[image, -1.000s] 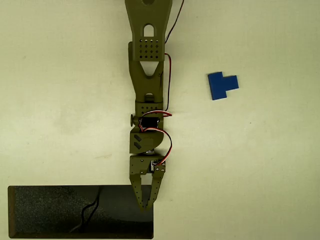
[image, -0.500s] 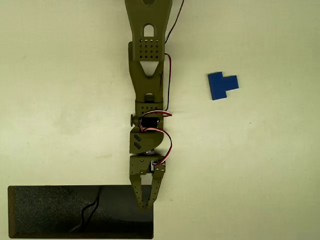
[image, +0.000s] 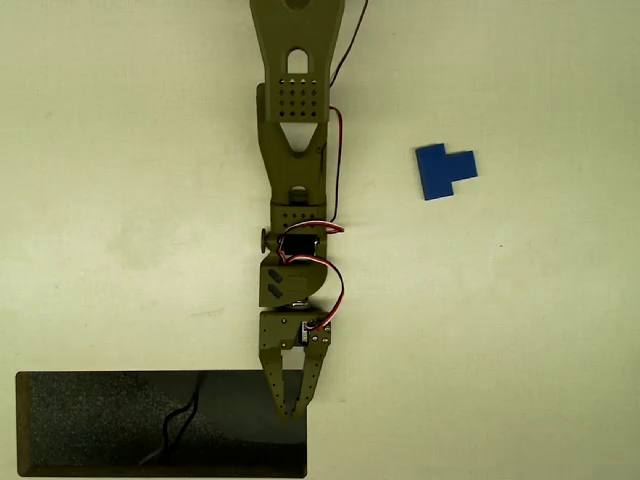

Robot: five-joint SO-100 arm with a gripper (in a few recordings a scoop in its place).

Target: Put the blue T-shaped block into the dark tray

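In the overhead view the blue T-shaped block (image: 444, 171) lies flat on the pale table at the upper right, its stub pointing right. The dark tray (image: 90, 425) stretches along the bottom left, with a thin squiggly mark inside. My olive-green arm reaches down the middle of the picture. My gripper (image: 292, 412) hangs over the tray's right end, its fingers tapering together to a point, shut with nothing between them. The block is far from the gripper, up and to the right.
The pale table surface (image: 520, 330) spreads bare to the right of the arm and to its left above the tray. Red and black wires run along the arm's right side.
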